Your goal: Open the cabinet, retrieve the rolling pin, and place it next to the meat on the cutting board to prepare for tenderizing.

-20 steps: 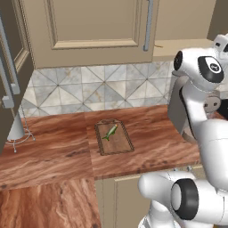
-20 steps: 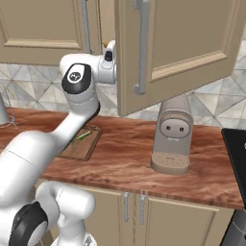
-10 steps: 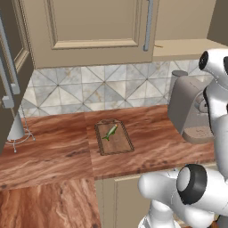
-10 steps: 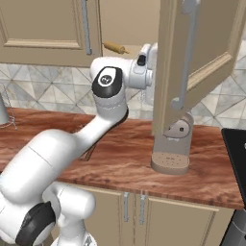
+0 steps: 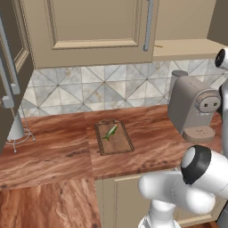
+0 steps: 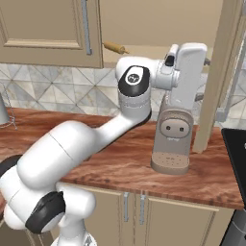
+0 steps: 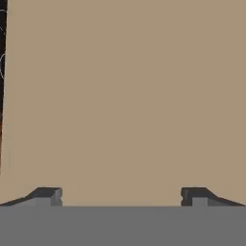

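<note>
Reddish wood counter, diamond-tile backsplash. Cabinet door swung open, rolling pin on shelf. Cutting board holds meat, coffee machine at 3 o'clock. Gripper jaws spread wide, empty.

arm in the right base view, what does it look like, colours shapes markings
The arm is glossy white, built of thick rounded links, with dark grey to black round joint caps; the cap near the wrist carries a small pale mark. The hand is a white boxy block with a small dark patch. In the hand view, the gripper has two small dark grey fingertips.
</note>
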### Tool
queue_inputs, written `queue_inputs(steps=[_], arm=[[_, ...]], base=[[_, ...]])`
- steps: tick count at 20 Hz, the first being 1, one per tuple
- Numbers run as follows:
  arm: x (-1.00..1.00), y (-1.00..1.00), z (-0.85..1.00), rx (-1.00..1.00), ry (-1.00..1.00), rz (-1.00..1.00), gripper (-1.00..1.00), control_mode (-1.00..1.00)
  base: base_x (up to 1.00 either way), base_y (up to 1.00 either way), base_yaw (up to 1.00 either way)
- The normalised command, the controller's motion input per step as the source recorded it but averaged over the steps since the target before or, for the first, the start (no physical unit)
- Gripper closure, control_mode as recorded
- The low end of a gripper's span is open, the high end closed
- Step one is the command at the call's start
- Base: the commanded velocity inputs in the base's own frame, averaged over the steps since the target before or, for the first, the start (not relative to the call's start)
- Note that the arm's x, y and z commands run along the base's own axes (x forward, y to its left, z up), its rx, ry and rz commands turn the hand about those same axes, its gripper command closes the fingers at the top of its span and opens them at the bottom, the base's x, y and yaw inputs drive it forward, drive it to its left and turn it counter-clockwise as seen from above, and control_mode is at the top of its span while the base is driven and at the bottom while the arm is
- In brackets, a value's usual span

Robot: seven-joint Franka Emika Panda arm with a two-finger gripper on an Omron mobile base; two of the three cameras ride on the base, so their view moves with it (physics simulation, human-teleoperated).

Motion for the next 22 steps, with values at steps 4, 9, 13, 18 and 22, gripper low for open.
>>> queue_inputs(steps=[4, 9, 13, 18, 22], arm=[[-0.02, -0.40, -0.05, 0.01, 0.01, 0.00, -1.00, -1.00], [-0.38, 0.11, 0.00, 0.04, -0.10, 0.07, -1.00, -1.00], [-0.49, 0.61, 0.00, 0.05, -0.25, 0.17, -1.00, -1.00], [-0.41, 0.83, 0.00, 0.06, -0.29, 0.16, -1.00, -1.00], [-0.38, 0.93, 0.00, 0.06, -0.35, 0.19, -1.00, -1.00]], base=[[0.00, 0.00, 0.00], [0.00, 0.00, 0.00], [0.00, 0.00, 0.00], [0.00, 0.00, 0.00], [0.00, 0.00, 0.00]])
